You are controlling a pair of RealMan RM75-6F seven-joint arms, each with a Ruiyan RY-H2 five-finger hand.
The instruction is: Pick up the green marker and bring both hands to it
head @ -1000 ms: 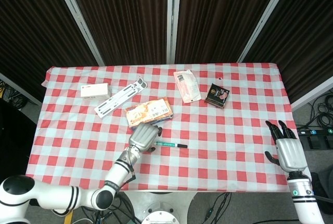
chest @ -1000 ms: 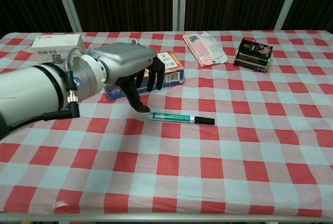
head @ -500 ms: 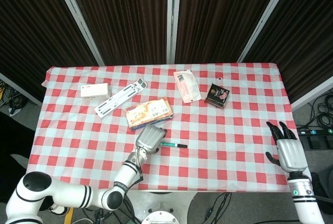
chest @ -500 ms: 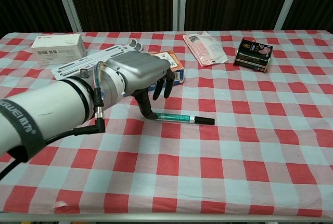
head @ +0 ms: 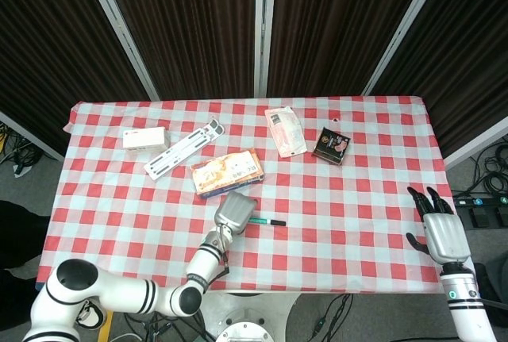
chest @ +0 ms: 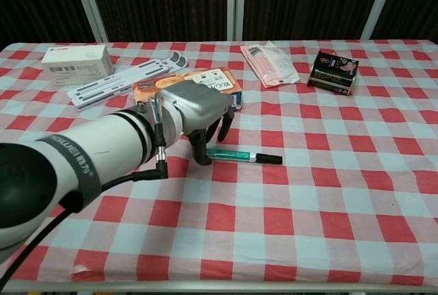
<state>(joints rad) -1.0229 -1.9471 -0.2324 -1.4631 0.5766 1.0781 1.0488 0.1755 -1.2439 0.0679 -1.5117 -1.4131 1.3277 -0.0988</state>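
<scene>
The green marker (head: 267, 220) (chest: 244, 156) with a black cap lies flat on the checked cloth, cap end pointing right. My left hand (head: 236, 210) (chest: 194, 107) hangs over the marker's left end with its fingers pointing down on either side of it. Its dark fingertips (chest: 203, 156) touch the cloth right at that end and hide the tip. The marker still rests on the table and nothing is gripped. My right hand (head: 439, 229) shows only in the head view, far right over the table edge, fingers spread and empty.
An orange packet (head: 226, 172) (chest: 213, 78) lies just behind my left hand. Further back are a white box (head: 144, 138) (chest: 75, 57), a long white strip (head: 184, 148) (chest: 120, 81), a pink pouch (head: 285, 130) (chest: 270, 62) and a dark packet (head: 332, 145) (chest: 333, 71).
My left hand has moved right and lowered from beside the orange packet onto the marker's left end. The marker and the right hand have not moved.
</scene>
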